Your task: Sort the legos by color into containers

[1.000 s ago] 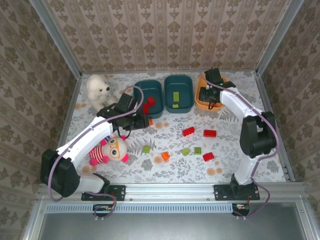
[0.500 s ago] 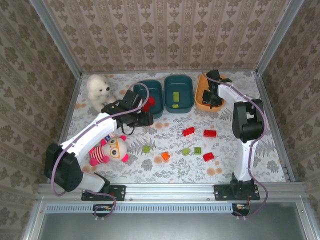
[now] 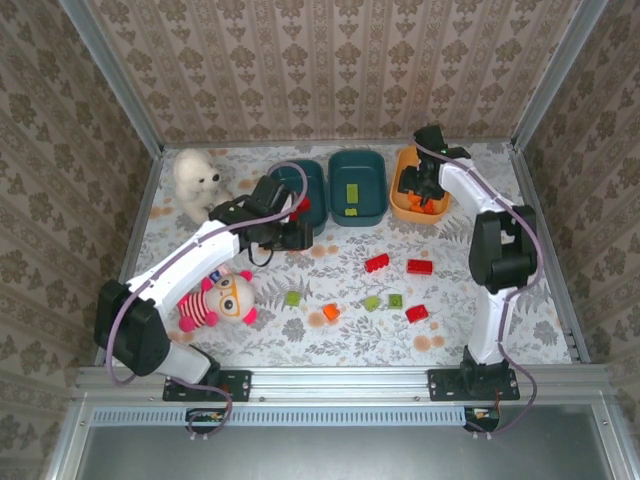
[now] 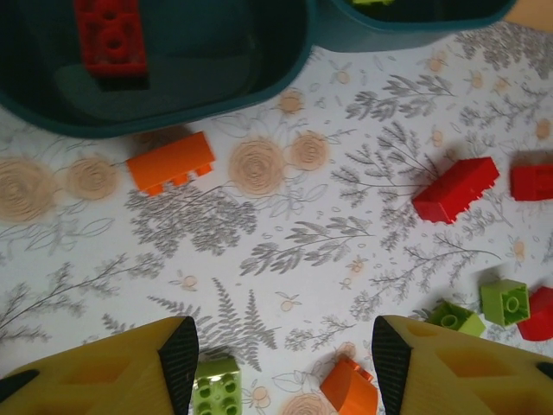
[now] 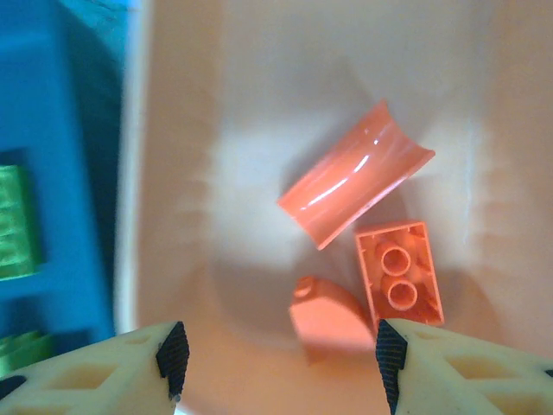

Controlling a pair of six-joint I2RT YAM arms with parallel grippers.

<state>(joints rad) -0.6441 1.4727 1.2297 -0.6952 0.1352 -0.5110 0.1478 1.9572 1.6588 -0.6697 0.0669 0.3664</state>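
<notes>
Left gripper (image 4: 276, 363) hangs spread and empty. The small orange plastic brick (image 4: 170, 162) lies at its eleven o'clock, just outside the dark teal rounded plastic tub (image 4: 216, 52). It looks light, rigid and slick, so pinch across its long flat sides. Right gripper (image 5: 276, 367), released, hovers over the orange plastic tub (image 5: 173, 173), where three orange pieces (image 5: 354, 173) lie.

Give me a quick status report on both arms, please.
Left gripper open, empty, orange brick ahead. Right gripper open over orange tub, three bricks inside. Nothing in the way.
</notes>
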